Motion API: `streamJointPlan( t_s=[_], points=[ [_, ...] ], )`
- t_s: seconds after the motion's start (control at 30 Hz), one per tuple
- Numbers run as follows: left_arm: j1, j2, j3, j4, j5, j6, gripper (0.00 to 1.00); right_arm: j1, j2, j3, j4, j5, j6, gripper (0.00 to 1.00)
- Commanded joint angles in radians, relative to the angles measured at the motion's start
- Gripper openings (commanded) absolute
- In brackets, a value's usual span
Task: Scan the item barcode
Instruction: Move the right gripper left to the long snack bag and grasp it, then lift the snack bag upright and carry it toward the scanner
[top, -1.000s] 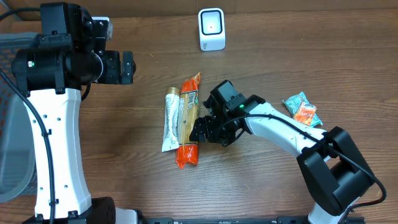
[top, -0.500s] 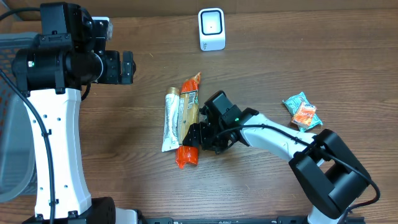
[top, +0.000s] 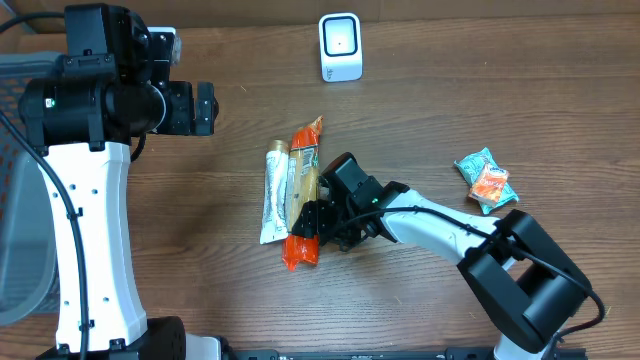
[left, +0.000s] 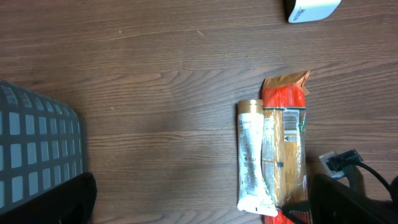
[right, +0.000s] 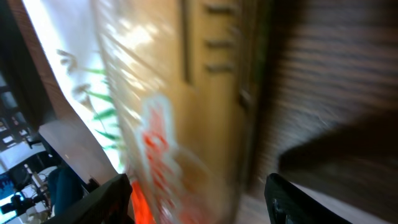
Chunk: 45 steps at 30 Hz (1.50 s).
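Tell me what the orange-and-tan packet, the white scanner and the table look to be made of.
Orange-and-tan packet: glossy plastic film, probably; it glints and has crimped ends. White scanner: smooth moulded plastic, likely, with rounded corners. Table: wood or wood-look laminate, matte brown with visible grain.

The right wrist view is smeared, so the print on the orange packet (right: 174, 93) is unreadable. From overhead, the right gripper (top: 312, 224) covers part of that packet. The left wrist view's top edge cuts off the scanner (left: 311, 9).
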Motion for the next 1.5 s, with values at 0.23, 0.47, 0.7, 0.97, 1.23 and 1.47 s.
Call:
streamJointPlan(
  t_s=[0.23,0.47,0.7,0.97,1.23,1.47],
  points=[
    [0.002,-0.002,0.015,0.004,-0.002,0.012,1.00,0.006,0.053,-0.009,0.048,-0.029,0.029,0.38],
    [0.002,-0.002,0.015,0.004,-0.002,0.012,1.00,-0.046,0.040,-0.007,0.010,-0.103,-0.004,0.04],
    [0.002,-0.002,0.015,0.004,-0.002,0.012,1.00,-0.117,-0.063,0.102,-0.289,0.005,-0.219,0.04],
    [0.002,-0.002,0.015,0.004,-0.002,0.012,1.00,-0.101,-0.090,0.388,-0.790,0.434,-0.346,0.03],
    [0.002,-0.002,0.015,0.004,-0.002,0.012,1.00,-0.041,-0.034,0.375,-0.884,0.743,-0.350,0.04],
    [0.002,-0.002,0.015,0.004,-0.002,0.012,1.00,0.001,0.068,0.369,-0.874,0.745,-0.400,0.10]
  ],
)
